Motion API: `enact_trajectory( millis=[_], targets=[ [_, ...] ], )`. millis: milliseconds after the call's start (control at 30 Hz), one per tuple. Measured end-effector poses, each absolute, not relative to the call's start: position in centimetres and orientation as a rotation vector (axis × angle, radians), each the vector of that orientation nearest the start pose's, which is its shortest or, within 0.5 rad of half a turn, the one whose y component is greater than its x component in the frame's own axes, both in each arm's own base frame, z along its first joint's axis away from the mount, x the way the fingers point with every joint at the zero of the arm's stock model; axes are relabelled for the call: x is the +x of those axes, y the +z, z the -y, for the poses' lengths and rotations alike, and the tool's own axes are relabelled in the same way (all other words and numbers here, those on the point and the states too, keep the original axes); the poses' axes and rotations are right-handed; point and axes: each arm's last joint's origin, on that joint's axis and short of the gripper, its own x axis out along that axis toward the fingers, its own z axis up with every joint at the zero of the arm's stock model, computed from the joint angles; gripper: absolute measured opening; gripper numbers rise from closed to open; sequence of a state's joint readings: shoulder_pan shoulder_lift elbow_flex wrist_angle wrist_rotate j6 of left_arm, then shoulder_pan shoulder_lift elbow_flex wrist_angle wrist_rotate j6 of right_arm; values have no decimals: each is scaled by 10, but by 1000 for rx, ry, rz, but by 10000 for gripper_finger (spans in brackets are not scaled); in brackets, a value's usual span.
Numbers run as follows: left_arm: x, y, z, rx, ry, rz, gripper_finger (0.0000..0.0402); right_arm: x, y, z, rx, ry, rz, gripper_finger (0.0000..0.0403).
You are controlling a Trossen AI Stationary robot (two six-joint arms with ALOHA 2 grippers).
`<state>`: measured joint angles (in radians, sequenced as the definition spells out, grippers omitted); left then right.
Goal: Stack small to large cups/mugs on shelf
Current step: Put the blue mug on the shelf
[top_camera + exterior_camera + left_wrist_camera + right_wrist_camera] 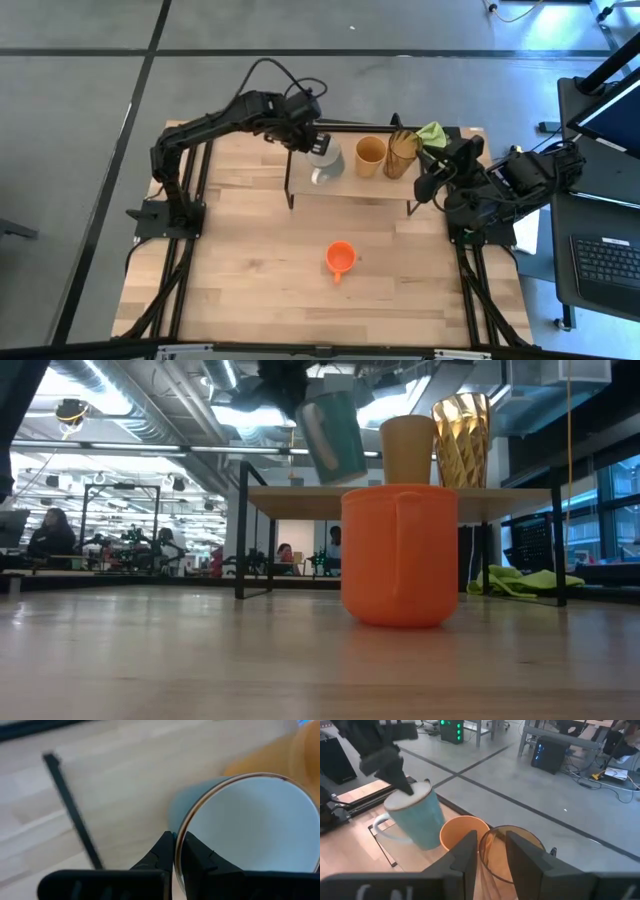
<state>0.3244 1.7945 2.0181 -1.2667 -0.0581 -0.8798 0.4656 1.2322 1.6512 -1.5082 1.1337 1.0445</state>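
The left gripper (175, 852) pinched the teal mug's (325, 160) rim, holding it tilted above the shelf (350, 186) beside the tan mug (370, 156). The right gripper (492, 851) waited, fingers apart, near the tumbler (402, 155). The low and right wrist views showed the tilt; the orange cup (340, 258) stood on the table.

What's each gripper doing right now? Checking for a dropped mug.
Left gripper: shut on the teal mug's rim.
Right gripper: open, empty.
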Motion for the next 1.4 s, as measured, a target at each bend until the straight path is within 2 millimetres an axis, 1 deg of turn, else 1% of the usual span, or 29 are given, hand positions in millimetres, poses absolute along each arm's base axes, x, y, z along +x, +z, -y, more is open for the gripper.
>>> enact_trajectory(
  millis=[67, 167, 333, 600, 867, 1200, 1400],
  targets=[
    [334, 397, -115, -918, 785, -783, 11, 163, 436, -52, 167, -880, -361, 103],
    [330, 401, -115, -903, 802, -793, 11, 163, 436, -52, 167, -880, -360, 103],
    [328, 401, -115, -890, 815, -817, 11, 163, 436, -52, 168, -880, -360, 103],
    [329, 401, -115, -887, 803, -808, 11, 163, 436, -52, 169, -880, -360, 103],
    [339, 394, -118, -872, 787, -806, 11, 163, 436, -52, 171, -879, -362, 103],
    [345, 384, -121, -864, 798, -857, 11, 163, 436, -53, 174, -875, -367, 103],
    [345, 384, -121, -865, 798, -859, 14, 163, 436, -53, 171, -875, -370, 103]
  ],
)
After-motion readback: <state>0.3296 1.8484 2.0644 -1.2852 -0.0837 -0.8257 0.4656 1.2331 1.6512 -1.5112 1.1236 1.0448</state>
